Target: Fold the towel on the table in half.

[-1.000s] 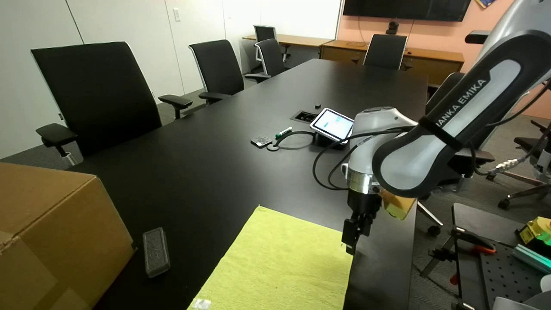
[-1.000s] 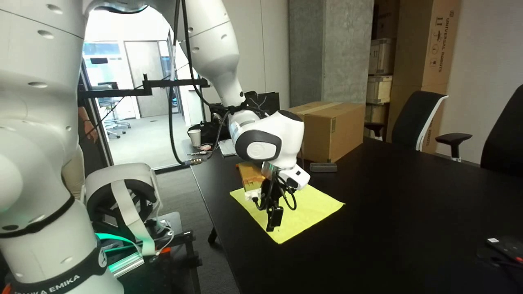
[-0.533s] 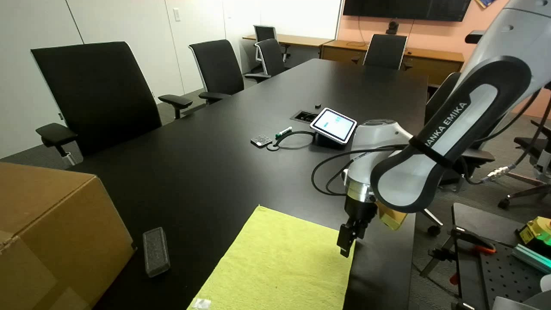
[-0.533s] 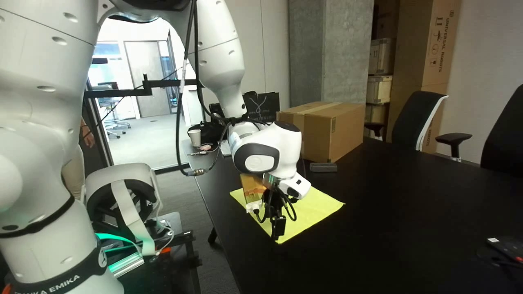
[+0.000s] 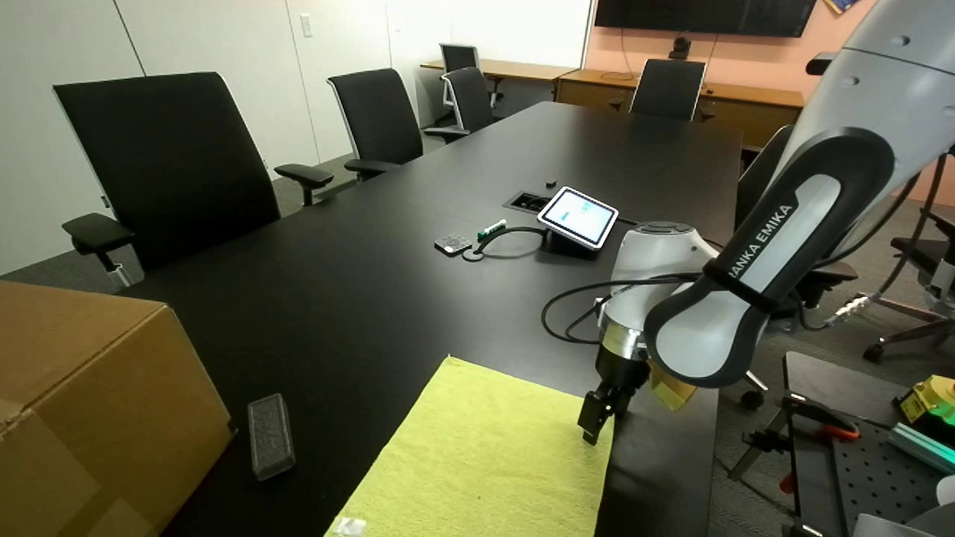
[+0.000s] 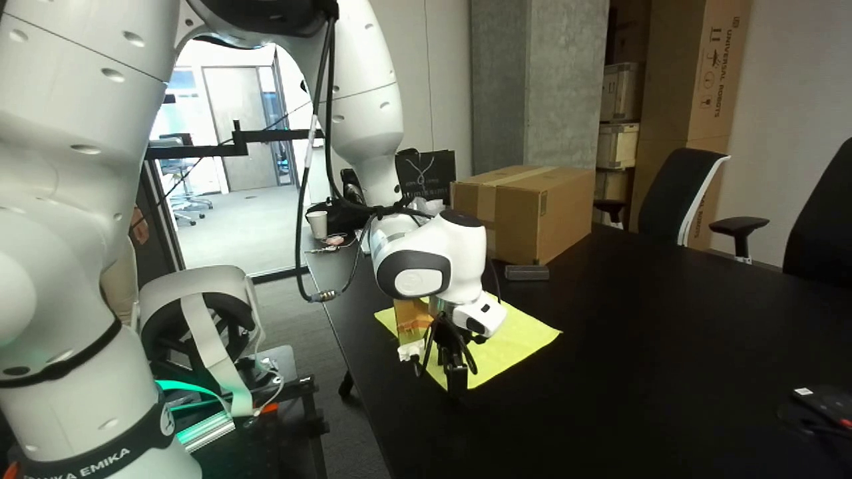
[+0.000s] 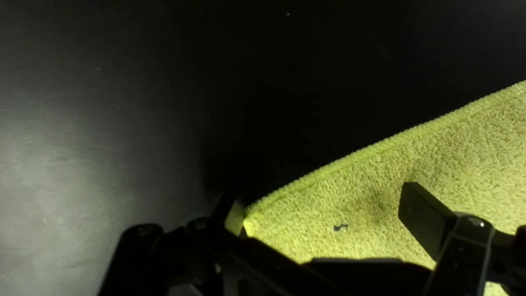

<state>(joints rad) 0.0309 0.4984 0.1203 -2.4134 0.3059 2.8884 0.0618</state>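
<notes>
Arm (image 5: 768, 246) angles down to a corner of the towel (image 5: 489, 455), jaws wide apart, gripping nothing.

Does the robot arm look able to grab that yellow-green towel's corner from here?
Probably yes: the hand is open and, in the wrist view, a corner of the towel shows between its fingers, with nothing seen blocking.

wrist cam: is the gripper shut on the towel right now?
No, the gripper is open in the wrist view, its jaws wide apart with towel showing between them.
</notes>
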